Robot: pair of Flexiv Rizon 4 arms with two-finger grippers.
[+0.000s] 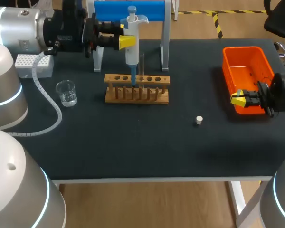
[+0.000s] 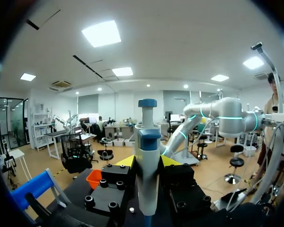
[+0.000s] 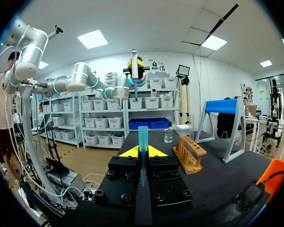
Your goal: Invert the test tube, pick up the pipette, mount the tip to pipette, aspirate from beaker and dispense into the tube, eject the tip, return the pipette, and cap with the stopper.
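My left gripper [image 1: 129,42] is shut on a white and blue pipette [image 1: 132,35] and holds it upright over the wooden rack [image 1: 137,90]. The pipette's thin blue lower end [image 1: 133,84] hangs well above the rack. A clear test tube [image 1: 142,64] stands in the rack beside it. In the left wrist view the pipette [image 2: 146,165] fills the gap between the yellow fingertips [image 2: 125,161]. My right gripper [image 1: 241,99] hovers at the near end of the orange bin [image 1: 247,66]. In the right wrist view this gripper [image 3: 143,151] is shut on a blue pipette tip [image 3: 143,136] that stands upright.
A glass beaker [image 1: 66,92] with a little water sits left of the rack. The white tip box [image 1: 33,65] is at the far left. Behind the rack rises the blue-topped pipette stand [image 1: 130,9]. A small white stopper [image 1: 198,120] lies on the dark mat between rack and bin.
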